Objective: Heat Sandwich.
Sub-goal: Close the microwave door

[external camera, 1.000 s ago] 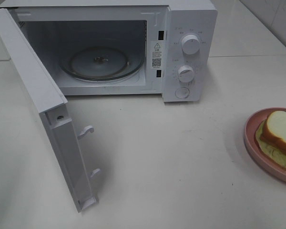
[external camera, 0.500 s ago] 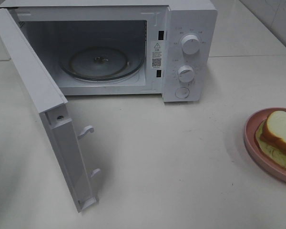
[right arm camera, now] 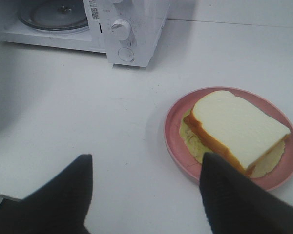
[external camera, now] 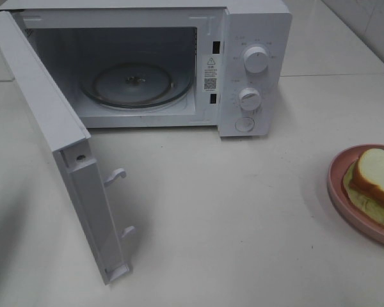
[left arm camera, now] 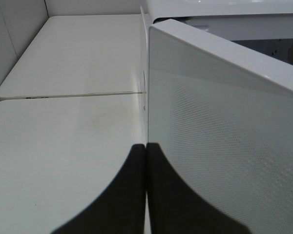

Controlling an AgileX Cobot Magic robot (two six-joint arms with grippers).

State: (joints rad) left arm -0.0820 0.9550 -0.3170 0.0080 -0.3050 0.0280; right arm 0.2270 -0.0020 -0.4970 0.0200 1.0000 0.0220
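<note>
Right claw (right arm camera: 146,195) hangs open above the tabletop (right arm camera: 88,107), sandwich (right arm camera: 237,129) on pink plate (right arm camera: 173,131) at right of frame. Left claw (left arm camera: 146,190) closed, empty, by microwave door (left arm camera: 224,126). Should grip plate rim, keep it level, w/ door wide.

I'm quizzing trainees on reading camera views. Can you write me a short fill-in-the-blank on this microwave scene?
1. The microwave door stands ____.
2. The sandwich lies on a round ____ plate.
3. Inside the microwave, the glass turntable carries ____.
4. The right claw has its jaws ____, while the left claw has its jaws together.

Missing words: open; pink; nothing; apart
</note>
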